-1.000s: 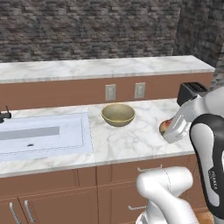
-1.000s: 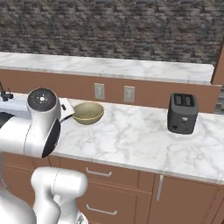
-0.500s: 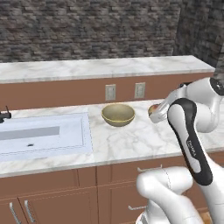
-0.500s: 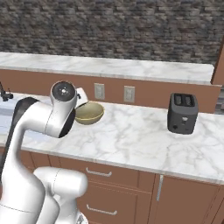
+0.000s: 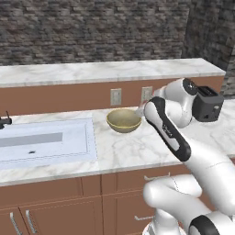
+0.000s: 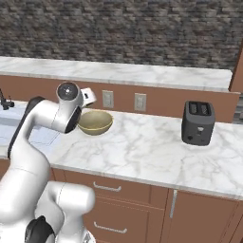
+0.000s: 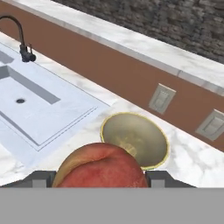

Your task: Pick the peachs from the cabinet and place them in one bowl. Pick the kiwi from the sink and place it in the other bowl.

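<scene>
- Beside the pale tan bowl (image 5: 124, 120), in the left base view, the white arm bends over the marble counter (image 5: 119, 153) and its hand end reaches to just right of the bowl's rim; the sink (image 5: 43, 143) lies to the bowl's left and the black toaster (image 5: 207, 103) well to its right
- Right base view: the same bowl (image 6: 95, 122) sits just past the arm's wrist, whose white hand block hangs above the bowl's left edge; the toaster (image 6: 198, 122) stands far to the bowl's right
- Hand view: the gripper (image 7: 103, 178) is clamped on a peach (image 7: 101, 169), a finger on each flank, with the fruit held above and just short of the bowl (image 7: 134, 140); the sink (image 7: 37, 105) and its dark faucet (image 7: 21, 38) lie to the bowl's left
- Handling, as a judgement: a peach is light, soft and easily bruised, and its round skin can roll between the pads, so a gentle hold across its widest middle suits it, released low over the bowl
</scene>
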You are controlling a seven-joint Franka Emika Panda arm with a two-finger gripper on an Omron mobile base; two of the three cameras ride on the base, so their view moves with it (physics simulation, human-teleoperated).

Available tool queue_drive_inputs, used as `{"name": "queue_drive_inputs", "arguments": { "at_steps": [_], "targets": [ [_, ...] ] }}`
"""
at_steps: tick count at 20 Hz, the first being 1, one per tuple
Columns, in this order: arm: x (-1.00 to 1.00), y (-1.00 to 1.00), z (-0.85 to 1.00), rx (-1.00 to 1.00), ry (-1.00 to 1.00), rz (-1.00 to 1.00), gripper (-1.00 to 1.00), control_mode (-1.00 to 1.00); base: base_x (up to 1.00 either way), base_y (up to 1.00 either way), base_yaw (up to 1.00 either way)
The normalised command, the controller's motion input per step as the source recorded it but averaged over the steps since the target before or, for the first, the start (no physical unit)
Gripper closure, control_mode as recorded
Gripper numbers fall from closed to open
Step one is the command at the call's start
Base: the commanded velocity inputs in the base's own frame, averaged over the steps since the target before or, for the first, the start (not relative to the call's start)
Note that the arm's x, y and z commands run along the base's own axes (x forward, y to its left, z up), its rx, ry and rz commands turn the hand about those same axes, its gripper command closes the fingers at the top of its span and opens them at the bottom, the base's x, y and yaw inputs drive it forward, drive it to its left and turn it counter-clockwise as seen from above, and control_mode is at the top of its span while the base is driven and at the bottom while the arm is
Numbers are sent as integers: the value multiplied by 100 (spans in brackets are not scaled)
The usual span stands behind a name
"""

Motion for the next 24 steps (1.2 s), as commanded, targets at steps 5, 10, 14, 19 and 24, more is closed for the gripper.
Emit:
{"name": "queue_drive_inputs", "arguments": {
  "at_steps": [5, 10, 14, 19, 24],
  "targets": [
    [39, 14, -6, -7, 5, -2, 100, -100, 0, 0, 0],
    [1, 0, -7, -8, 2, 0, 100, -100, 0, 0, 0],
    [18, 0, -23, -14, 5, 0, 100, -100, 0, 0, 0],
    [30, 0, -28, -10, 1, 0, 100, -100, 0, 0, 0],
    [40, 0, -25, -3, 1, 0, 100, -100, 0, 0, 0]
  ]
}}
